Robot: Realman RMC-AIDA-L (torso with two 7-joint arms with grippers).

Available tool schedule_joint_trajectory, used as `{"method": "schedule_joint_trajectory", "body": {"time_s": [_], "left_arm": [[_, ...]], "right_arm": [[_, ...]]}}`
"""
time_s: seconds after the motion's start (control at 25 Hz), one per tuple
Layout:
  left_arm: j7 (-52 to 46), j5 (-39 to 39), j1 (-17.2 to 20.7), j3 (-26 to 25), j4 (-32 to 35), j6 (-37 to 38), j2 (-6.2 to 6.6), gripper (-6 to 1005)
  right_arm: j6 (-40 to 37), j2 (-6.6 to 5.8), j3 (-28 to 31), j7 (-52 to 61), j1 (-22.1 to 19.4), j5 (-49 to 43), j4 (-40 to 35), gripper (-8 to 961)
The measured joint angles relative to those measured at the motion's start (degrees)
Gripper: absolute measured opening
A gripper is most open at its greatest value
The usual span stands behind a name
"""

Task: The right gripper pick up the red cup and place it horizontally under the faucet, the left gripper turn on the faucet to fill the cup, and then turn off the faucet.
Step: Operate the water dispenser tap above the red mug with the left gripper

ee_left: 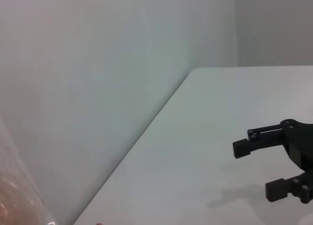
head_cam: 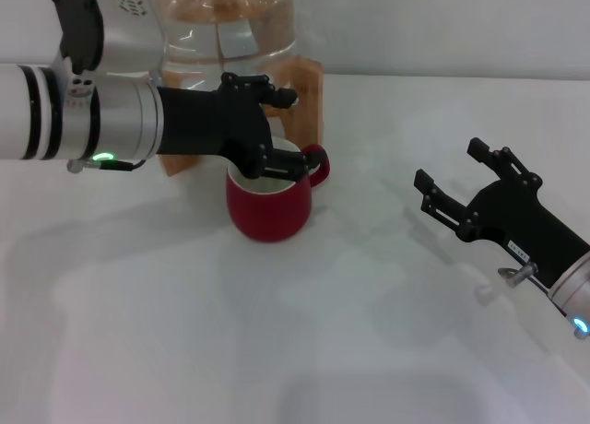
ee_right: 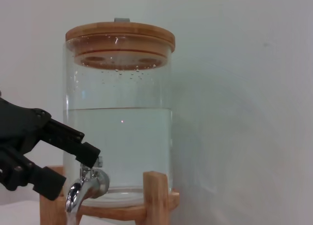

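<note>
Table (head_cam: 184,332), white, is spread across the scene, and at its far left a jar (ee_right: 120,117) of water is carried on a wooden stand (ee_right: 154,195) under a wooden lid (ee_right: 120,35). Left gripper (head_cam: 277,120) is reached in from the left to the faucet (ee_right: 87,186) at the jar's base, its fingers open and one fingertip set against the lever; water is seen running from the spout. Red cup (head_cam: 267,207) is stood upright just below, handle to the right. Right gripper (head_cam: 452,180) is held well apart at the near right, fingers released and spread.
</note>
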Motion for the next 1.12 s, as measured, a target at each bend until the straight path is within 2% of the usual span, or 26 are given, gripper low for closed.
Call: {"method": "schedule_joint_trajectory", "body": {"time_s": [1.12], "left_arm": [[0.0,0.1,-0.1,1.5,0.0,4.7,0.08,856]], "right_arm": [[-0.3,0.00,0.0,0.0,0.1,0.1,-0.1,869]]}}
